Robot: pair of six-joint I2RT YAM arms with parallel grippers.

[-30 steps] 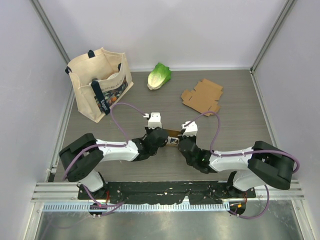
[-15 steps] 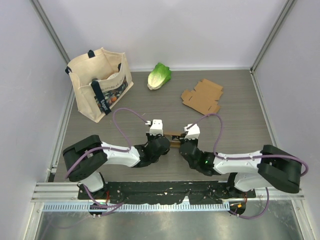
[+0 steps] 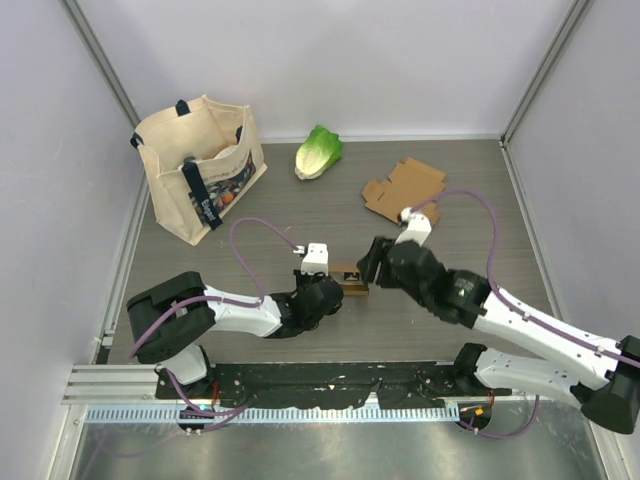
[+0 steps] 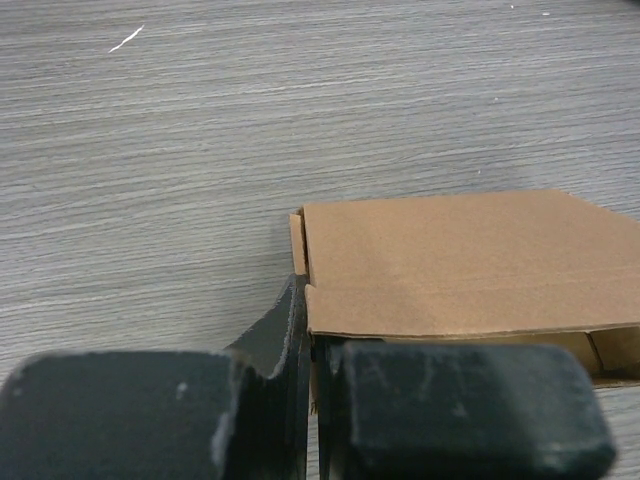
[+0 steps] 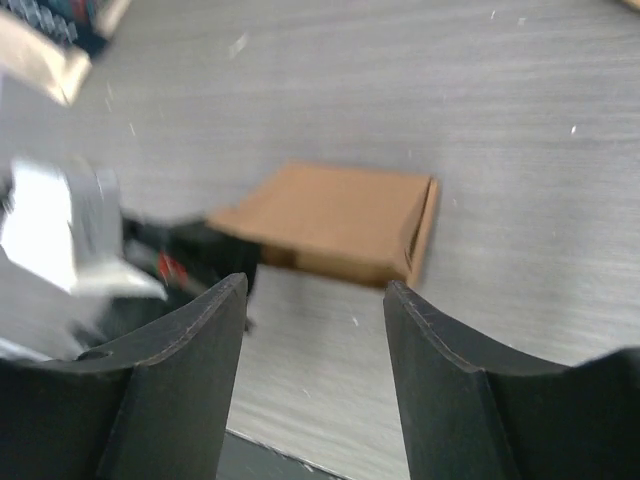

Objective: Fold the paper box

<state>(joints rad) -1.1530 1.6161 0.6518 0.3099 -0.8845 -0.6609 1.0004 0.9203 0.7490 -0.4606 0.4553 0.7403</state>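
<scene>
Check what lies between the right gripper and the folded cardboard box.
Nothing: in the right wrist view only bare table separates the open right gripper from the cardboard box.

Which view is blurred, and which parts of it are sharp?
Right wrist view: the folded box is soft, the left gripper beyond it is smeared, and its own fingers are crisp. Left wrist view: sharp, cardboard grain visible. Top view: evenly lit, no glare.
</scene>
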